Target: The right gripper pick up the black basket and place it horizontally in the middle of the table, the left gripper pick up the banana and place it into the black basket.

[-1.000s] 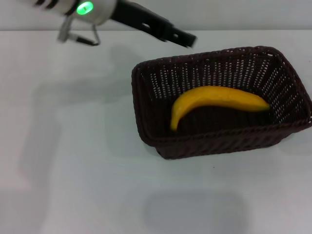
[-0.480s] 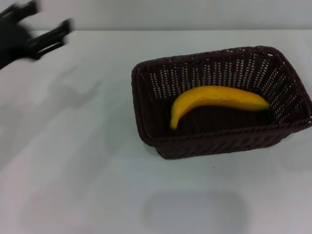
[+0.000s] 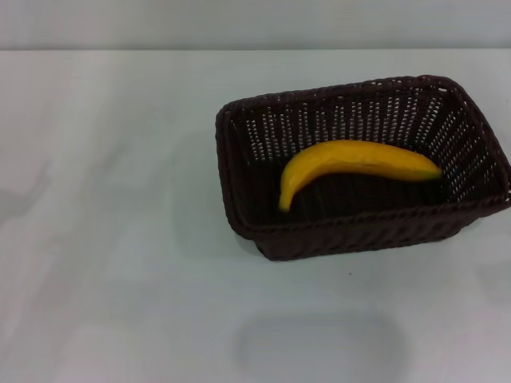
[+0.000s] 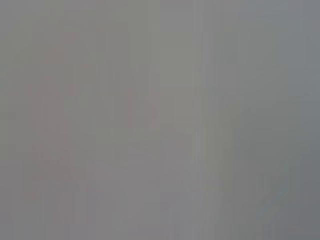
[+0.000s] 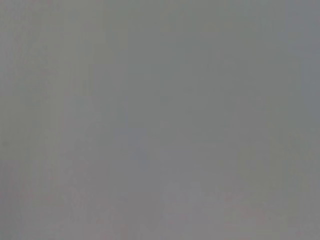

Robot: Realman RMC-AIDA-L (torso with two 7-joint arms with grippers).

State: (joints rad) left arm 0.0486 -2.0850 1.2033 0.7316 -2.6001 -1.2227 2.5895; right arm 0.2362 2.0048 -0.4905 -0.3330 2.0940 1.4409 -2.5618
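On the right half of the bench [image 3: 120, 239], toward its far side, the black basket [image 3: 239, 171] sat upright with its long side running across the head view, its open top facing up. The banana [image 3: 351, 162] lay inside it on the basket floor, lengthwise along the basket, its curve bowing toward the far wall. One end pointed down toward the near-left part of the floor, and the dark-tipped end reached almost to the right-hand wall. The basket's woven sides and braided rim stood clear all round the fruit, and the near wall hid nothing of it.

Around the basket the white bench surface lay bare apart from soft grey shadows at the left and near the front edge. Neither the left gripper nor the right gripper appeared in the head view, and both wrist views showed only a flat grey field, so whether either gripper was spread or pressed together could not be told.
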